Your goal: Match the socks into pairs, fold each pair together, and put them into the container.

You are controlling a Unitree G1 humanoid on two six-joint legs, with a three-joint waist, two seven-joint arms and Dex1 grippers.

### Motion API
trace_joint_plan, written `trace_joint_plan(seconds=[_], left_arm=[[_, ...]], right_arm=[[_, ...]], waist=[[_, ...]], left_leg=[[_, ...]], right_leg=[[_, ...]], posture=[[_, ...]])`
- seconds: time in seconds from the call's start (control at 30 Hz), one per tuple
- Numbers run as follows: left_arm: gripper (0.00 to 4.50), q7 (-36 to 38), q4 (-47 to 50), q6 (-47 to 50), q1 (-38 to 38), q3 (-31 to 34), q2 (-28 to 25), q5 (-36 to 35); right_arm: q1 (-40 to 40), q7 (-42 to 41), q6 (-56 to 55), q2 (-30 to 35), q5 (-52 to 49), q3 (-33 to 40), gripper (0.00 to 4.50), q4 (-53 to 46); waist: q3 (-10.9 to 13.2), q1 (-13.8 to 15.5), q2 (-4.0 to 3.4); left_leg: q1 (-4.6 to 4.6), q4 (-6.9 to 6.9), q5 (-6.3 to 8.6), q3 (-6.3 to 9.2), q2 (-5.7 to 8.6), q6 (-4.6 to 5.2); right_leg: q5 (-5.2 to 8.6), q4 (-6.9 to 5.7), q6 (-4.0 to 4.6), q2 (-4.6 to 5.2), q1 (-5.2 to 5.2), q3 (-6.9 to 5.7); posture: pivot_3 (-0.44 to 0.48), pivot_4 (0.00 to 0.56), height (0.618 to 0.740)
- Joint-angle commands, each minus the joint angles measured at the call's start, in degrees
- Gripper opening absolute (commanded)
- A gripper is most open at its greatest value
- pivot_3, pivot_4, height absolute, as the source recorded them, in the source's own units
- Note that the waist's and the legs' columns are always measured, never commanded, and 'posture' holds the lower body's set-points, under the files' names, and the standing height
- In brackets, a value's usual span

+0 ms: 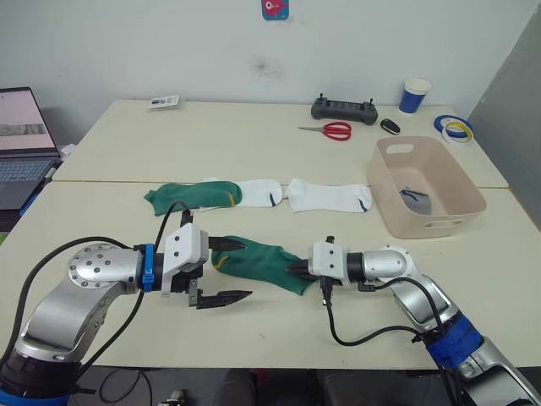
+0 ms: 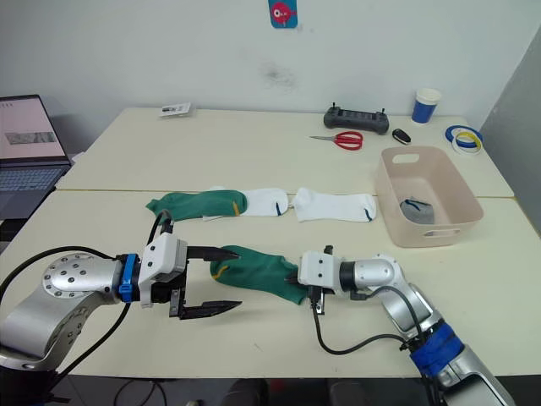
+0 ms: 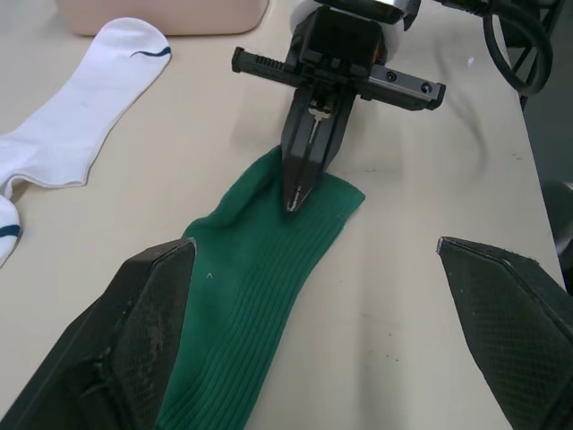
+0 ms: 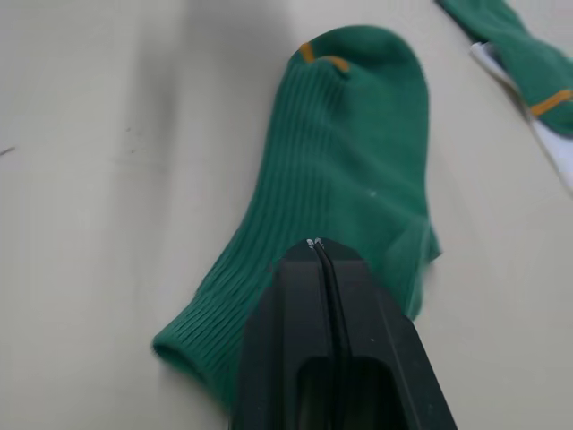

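Now we have a green sock between our two grippers on the near table.

On our left, our left gripper hangs wide open and empty, one finger over the sock's toe end, the other beside it over bare table. To the right, our right gripper has its fingers pressed together with the tips on the sock's cuff; we cannot tell whether fabric is pinched between them. Behind, left to right, lie a second green sock and two white socks, then the pink tub with a grey sock inside.
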State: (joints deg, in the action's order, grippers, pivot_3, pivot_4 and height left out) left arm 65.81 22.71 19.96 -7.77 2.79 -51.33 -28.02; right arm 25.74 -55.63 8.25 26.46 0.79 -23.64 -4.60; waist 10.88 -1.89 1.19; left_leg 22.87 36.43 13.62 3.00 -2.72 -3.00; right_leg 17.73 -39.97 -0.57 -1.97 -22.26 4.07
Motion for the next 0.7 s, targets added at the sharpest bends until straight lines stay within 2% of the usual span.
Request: trace_joint_plan(seconds=[0.03,0.37,0.47,0.53,0.63,0.7], left_arm=[[4.5,0.2,1.0,-0.1,-0.7,1.5,-0.3,-0.9],[4.5,0.7,-1.9,-2.8,-1.0,0.7,0.3,0.8],[4.5,1.5,-3.8,-4.7,0.0,1.3,0.1,1.5],[4.5,2.2,-6.7,-6.5,0.7,2.1,-0.4,2.6],[4.5,4.5,-13.2,-12.4,1.9,2.9,-2.2,5.8],[4.5,6.0,-17.5,-17.4,2.1,2.7,-3.0,8.2]], right_arm=[[0.7,1.7,3.5,-0.6,-1.9,3.2,0.05,-1.4],[0.4,4.1,8.6,1.1,2.4,2.9,0.05,2.2],[0.3,3.5,8.3,0.1,-1.2,5.4,0.05,0.9],[-0.5,0.7,8.8,-0.4,-6.7,7.8,0.05,-1.9],[-1.2,-4.3,5.5,2.2,-10.8,9.6,0.05,-5.3],[-1.5,-7.1,1.8,4.5,-11.0,9.4,0.45,-5.7]], waist=[[0.0,0.0,0.0],[0.0,0.0,0.0],[0.0,-0.1,0.0],[0.0,-0.1,0.0],[0.0,0.0,-0.01],[0.0,0.0,-0.01]], left_leg=[[0.0,0.01,0.0,0.0,0.0,0.0],[0.0,0.01,0.0,-0.02,0.0,0.0],[-0.01,0.01,0.0,-0.02,-0.01,0.0],[-0.01,0.01,0.0,-0.02,-0.01,0.0],[0.0,0.01,0.01,-0.01,-0.01,0.01],[0.0,0.0,0.01,-0.01,-0.01,0.01]], right_leg=[[-0.01,0.0,0.01,0.0,0.01,0.0],[-0.02,0.0,0.03,0.0,-0.01,0.02],[-0.01,0.0,0.02,0.0,-0.01,0.01],[-0.02,0.0,0.03,0.0,-0.01,0.01],[-0.02,0.0,0.04,0.0,-0.01,0.0],[-0.02,0.01,0.04,0.0,-0.01,-0.02]], posture=[[0.0,0.15,0.74],[0.0,0.15,0.74],[0.0,0.15,0.74],[0.0,0.15,0.74],[0.0,0.15,0.74],[0.0,0.15,0.74]])
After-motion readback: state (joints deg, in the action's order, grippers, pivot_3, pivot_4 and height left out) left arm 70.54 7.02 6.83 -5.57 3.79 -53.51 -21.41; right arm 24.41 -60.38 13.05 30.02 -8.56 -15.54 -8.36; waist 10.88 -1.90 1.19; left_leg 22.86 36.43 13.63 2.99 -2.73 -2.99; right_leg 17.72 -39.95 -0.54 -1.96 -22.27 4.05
